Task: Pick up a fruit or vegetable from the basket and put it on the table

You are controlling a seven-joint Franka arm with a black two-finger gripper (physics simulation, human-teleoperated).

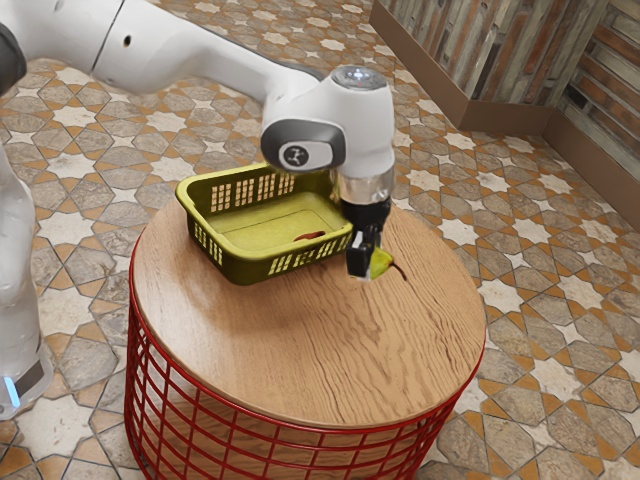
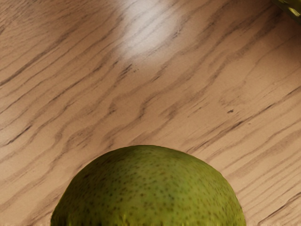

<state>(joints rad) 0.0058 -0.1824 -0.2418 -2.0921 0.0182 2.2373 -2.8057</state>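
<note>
Basket (image 1: 238,268) with reddish item (image 1: 309,236) inside

Bright, fairly even light fills the exterior view, warm on the tabletop (image 1: 330,350) and pale along the upper side of the white arm (image 1: 200,50), whose underside falls into soft grey. In the wrist view, a milky patch of glare (almost white at its heart) washes over the wood, shadow darkens the wood beside the basket (image 1: 236,268), and the pear (image 1: 380,262) dims toward its rim.
</note>
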